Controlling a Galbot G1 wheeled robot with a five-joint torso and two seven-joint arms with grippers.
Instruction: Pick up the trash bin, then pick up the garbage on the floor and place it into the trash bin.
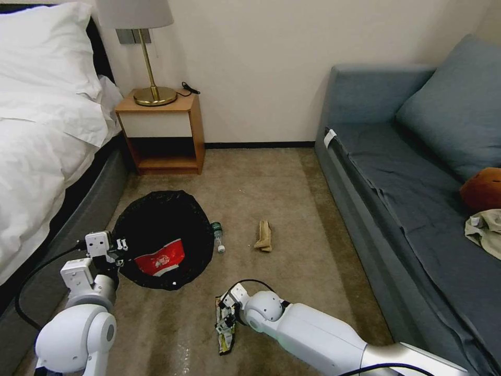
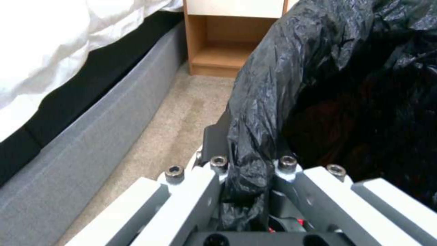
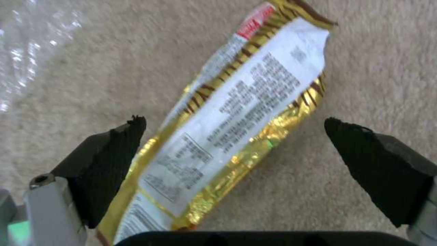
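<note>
Black bag lining: crinkling over the rim of the trash bin (image 1: pixel 164 237), which is hanging at the left gripper (image 1: pixel 119 250) just off the bed's grey base (image 2: pixel 91 136).
Left gripper: clenching the bin's near rim, with a fold of the black liner (image 2: pixel 255 143) bunching between its fingers (image 2: pixel 214 136) in the left wrist view.
Inside the bin: a red-and-white wrapper (image 1: pixel 160 258) is lying on the liner, just past the left gripper's fingertips.
Right gripper: reaching low over the carpet (image 1: pixel 292 209) in front of the bin, its jaws standing wide apart, released, straddling the gold-and-dark snack wrapper (image 3: pixel 232 112).
Right fingers: the two black pads (image 3: pixel 114 160) are sitting on either side of the wrapper; one pad looks to be at its edge, the other is well clear of it.
Snack wrapper: lying flat on the carpet, printed white panel facing up, running lengthwise out from between the open jaws.
Clear plastic bottle (image 1: pixel 218 237): lying beyond the right gripper, just beside the bin's far side, green label toward the wall.
Crumpled tan paper (image 1: pixel 263 236): resting on the carpet farther out from the right gripper, near the bottle but apart from it.
Surroundings: a wooden nightstand (image 1: pixel 162 133) is standing past the bin, and a grey sofa (image 1: pixel 407 172) is lining the right gripper's outer side.
</note>
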